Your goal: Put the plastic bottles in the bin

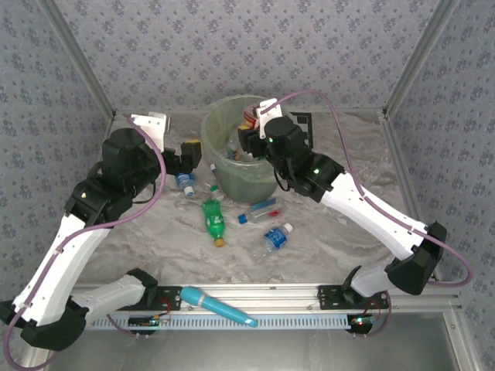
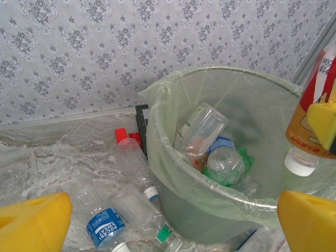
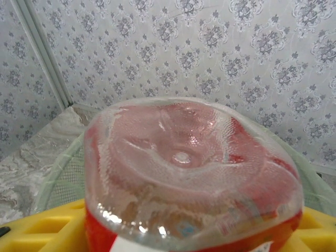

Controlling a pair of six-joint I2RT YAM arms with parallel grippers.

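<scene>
The pale-green bin [image 1: 226,175] stands at the back middle of the table, with several plastic bottles [image 2: 224,160] inside it. Above its rim, my right gripper [image 1: 251,131] is shut on a red-labelled bottle [image 2: 310,121], cap pointing down; the bottle's clear base [image 3: 191,173] sits between yellow fingers [image 3: 47,226]. My left gripper [image 1: 189,154] hovers open just left of the bin, its yellow fingertips [image 2: 34,223] wide apart with nothing between them. On the table lie a green bottle [image 1: 213,219], a blue-labelled one [image 1: 275,236], a clear one [image 1: 261,210] and a further blue-labelled bottle [image 2: 105,228].
A teal stick [image 1: 218,306] lies on the front rail. A clear bottle with a white cap [image 2: 131,157] and another clear one [image 2: 142,212] rest against the bin's left side. A black frame [image 1: 303,124] stands behind the bin. Patterned walls close in the back and sides.
</scene>
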